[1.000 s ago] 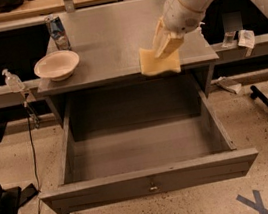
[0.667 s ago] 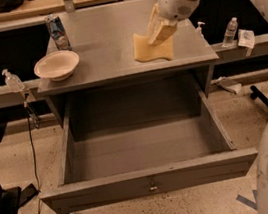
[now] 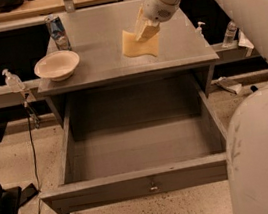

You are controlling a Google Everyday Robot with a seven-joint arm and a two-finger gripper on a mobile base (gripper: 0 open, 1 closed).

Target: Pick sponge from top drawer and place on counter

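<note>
Camera view: the hand point(image 3: 146, 28) is clenched on the sponge point(image 3: 138, 45), pinching its upper edge. The sponge hangs just under the fingers, over the right-middle of the surface point(image 3: 98, 39). Below, the top drawer point(image 3: 136, 185) stands open; a cream bowl point(image 3: 57, 65) sits far left.

No readable text — can point(image 3: 57, 32) label illegible; pincer point(image 3: 146, 30) grips sponge point(image 3: 137, 47) over counter point(image 3: 98, 39).
</note>
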